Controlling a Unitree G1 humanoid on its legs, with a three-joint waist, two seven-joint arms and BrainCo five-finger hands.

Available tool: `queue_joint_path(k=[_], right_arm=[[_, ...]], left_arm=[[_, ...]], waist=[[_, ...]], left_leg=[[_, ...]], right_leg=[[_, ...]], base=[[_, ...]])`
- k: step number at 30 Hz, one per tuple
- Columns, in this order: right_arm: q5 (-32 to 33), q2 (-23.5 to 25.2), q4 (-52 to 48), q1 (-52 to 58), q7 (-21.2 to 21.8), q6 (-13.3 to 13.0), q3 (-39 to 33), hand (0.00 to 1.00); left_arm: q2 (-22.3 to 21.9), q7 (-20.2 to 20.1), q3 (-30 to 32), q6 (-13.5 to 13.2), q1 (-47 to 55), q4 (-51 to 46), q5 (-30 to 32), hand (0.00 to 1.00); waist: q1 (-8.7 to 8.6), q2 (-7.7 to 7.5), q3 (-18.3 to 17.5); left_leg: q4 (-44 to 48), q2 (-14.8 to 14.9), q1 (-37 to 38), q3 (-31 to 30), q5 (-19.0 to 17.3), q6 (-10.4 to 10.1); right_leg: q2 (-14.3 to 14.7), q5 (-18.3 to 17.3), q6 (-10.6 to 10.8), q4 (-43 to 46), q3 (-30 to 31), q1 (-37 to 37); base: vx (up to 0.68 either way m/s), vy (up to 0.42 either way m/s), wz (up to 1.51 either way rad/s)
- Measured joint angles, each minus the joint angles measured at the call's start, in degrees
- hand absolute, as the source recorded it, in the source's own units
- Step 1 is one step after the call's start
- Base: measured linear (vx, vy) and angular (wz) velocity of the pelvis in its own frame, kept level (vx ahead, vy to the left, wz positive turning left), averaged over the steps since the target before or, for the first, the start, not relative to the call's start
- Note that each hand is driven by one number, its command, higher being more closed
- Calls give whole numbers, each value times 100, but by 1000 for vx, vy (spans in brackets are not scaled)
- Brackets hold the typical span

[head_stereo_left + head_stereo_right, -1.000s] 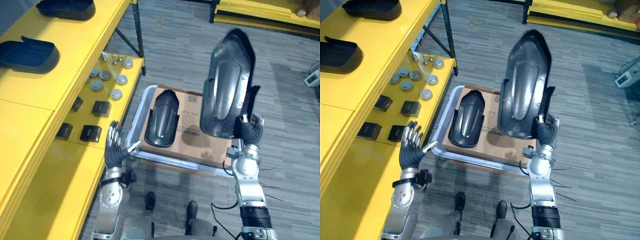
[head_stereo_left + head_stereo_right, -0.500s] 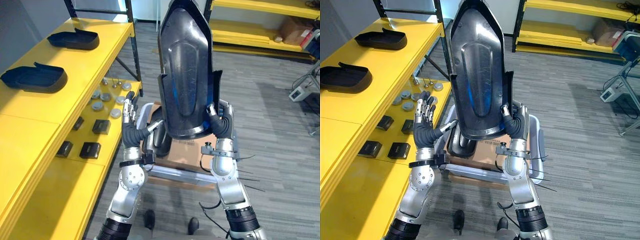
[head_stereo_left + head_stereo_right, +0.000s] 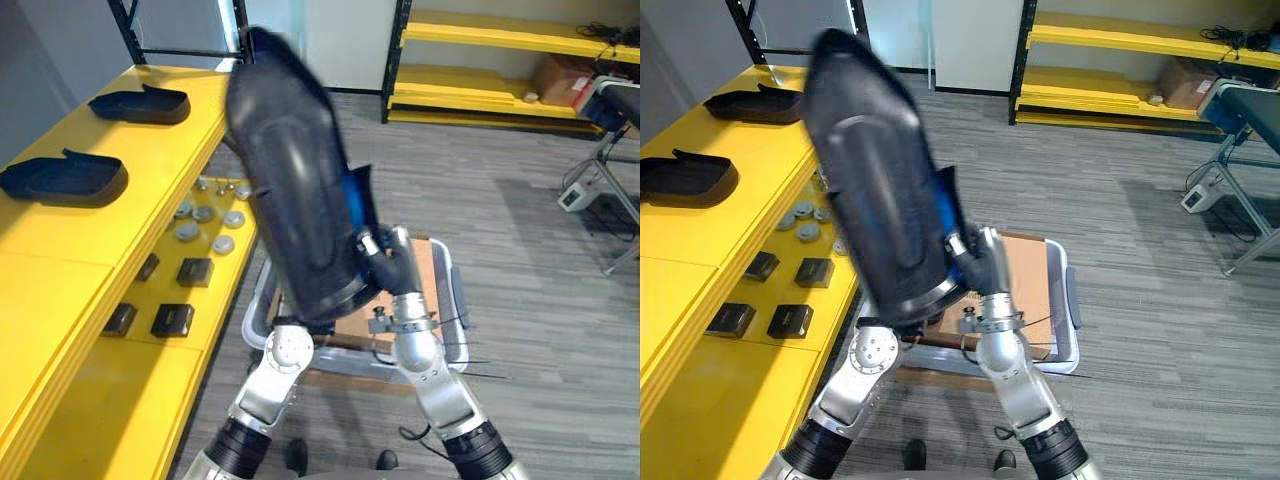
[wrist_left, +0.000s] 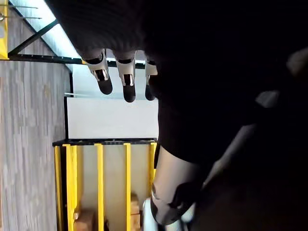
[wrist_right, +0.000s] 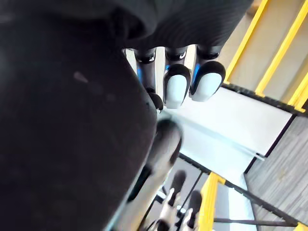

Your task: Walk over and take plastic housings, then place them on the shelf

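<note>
Yellow shelf (image 3: 60,250) left; right robot hand (image 3: 390,268) clamps upheld, tilted housing (image 3: 295,220); left robot hand (image 4: 126,72) straight-fingered alongside.

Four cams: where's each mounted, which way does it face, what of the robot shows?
Left eye: head, facing down and forward at the plastic housing raised beside the shelf; both forearms and right hand show.
Right eye: same, slightly offset; shares that whole scene.
Left wrist: along the left hand, fingers straight, past the housing toward a yellow rack.
Right wrist: along right hand's fingers curled on the housing; both wrist views share it.
</note>
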Motion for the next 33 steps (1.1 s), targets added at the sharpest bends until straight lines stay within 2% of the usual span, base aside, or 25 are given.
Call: queue_joint_path(k=[3, 6, 15, 20, 26, 30, 33], right_arm=[[-100, -8, 165, 5, -25, 47, -615, 100], [-140, -112, 254, 142, -141, 239, -1167, 100], [-193, -167, 253, 215, -320, 370, -1849, 100], [-277, -323, 252, 214, -347, 411, -2026, 100], [-662, -477, 280, 196, -262, 484, -1982, 100], [-721, -561, 610, 97, -244, 499, -1895, 100], [-777, -565, 712, 21, -222, 605, -1658, 100]], left_arm=[[0, -3, 309, -5, 17, -4, 0, 0], [0, -14, 499, -17, 198, -32, -1, 0], [-8, -256, 907, -70, 777, -426, -159, 0], [7, -429, 984, -255, 1061, -594, -824, 0], [17, -670, 961, -304, 1122, -860, -1632, 0], [33, -761, 831, -325, 1121, -946, -1935, 0], [127, -767, 583, -344, 1120, -950, -2020, 0]], waist=[[1, 7, -10], [-8, 10, -10], [-54, 18, -17], [-8, 29, -39], [-4, 30, -40], [-9, 36, -44], [-9, 37, -44]], left_leg=[[-7, -3, 15, -4, -1, 0], [-25, -3, 16, -5, -2, -1], [-18, -3, 18, -64, 2, 0], [-19, -4, 45, -77, 4, -6], [-21, -4, 43, -83, 4, -6], [-22, -4, 42, -87, 4, -6], [-22, -3, 39, -90, 4, -6]], right_leg=[[-5, -6, 3, 30, -13, -1], [-10, -28, -23, 54, -22, 3], [-8, -25, -3, 46, -99, 50], [-8, -31, 2, 21, -126, 95], [-9, -35, 2, 22, -131, 102], [-8, -35, 1, 22, -131, 101], [-6, -35, 0, 22, -130, 99]], base=[[-41, -3, -1], [-26, -4, 0], [0, 0, 3], [0, -2, 2], [0, 0, 0], [0, 0, 0], [0, 0, 0]])
